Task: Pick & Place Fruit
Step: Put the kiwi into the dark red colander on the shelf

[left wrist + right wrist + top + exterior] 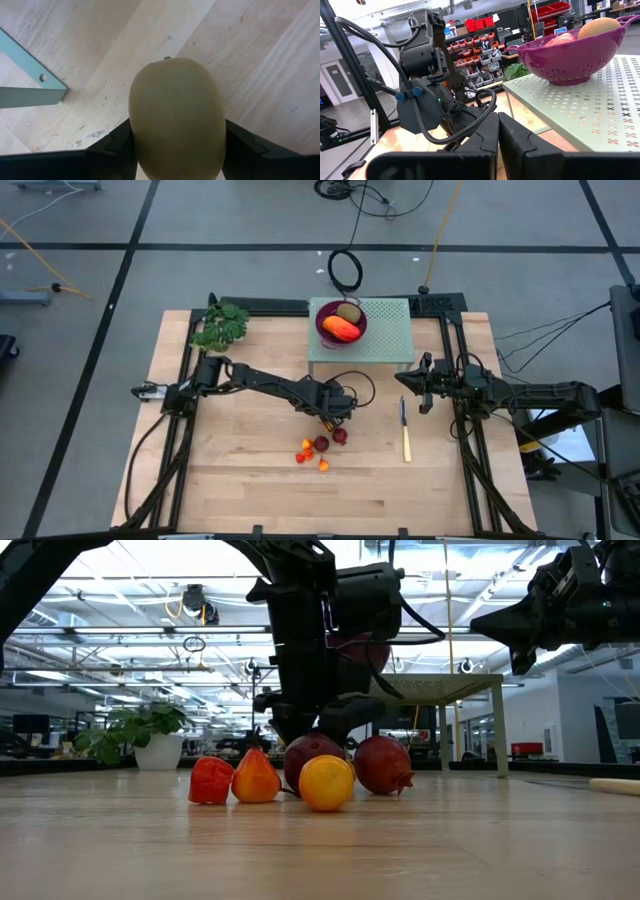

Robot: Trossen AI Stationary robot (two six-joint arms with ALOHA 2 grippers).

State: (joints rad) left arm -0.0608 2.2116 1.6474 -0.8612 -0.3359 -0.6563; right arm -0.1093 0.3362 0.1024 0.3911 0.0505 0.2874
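Table [250,490]: one, pale wood planks, carrying everything below.

Arms: two, mine. My left arm reaches from the table's left edge toward the centre; my right arm waits at the right edge, beside the stand.

Stand [385,330]: one, pale green, perforated top, at the table's far centre.

Colander [341,322]: one, purple, on the stand's left part. It holds one kiwi [349,311] and one elongated orange-red fruit [341,329], touching each other.

Leafy bunch [222,326]: one, green, at the far left corner of the table.

Knife [405,432]: one, yellow handle, lying flat right of centre, well apart from the fruit cluster.

Left gripper [336,408]: one, low over the table centre, just behind the loose fruit. In the left wrist view my two fingers [112,145] stand on either side of a second kiwi [175,115], pinching it; bare planks lie beyond it.

Right gripper [412,388]: one, fingers pressed together, nothing between them, off the table surface near the stand's right front corner.

Dark red round fruits: two, [310,758] and [385,764], side by side on the table just in front of my left gripper.

Small orange-red fruits: two visible in the low view, [211,780], [256,778] and a rounder yellow-orange one [327,783], clustered close to the dark red pair.
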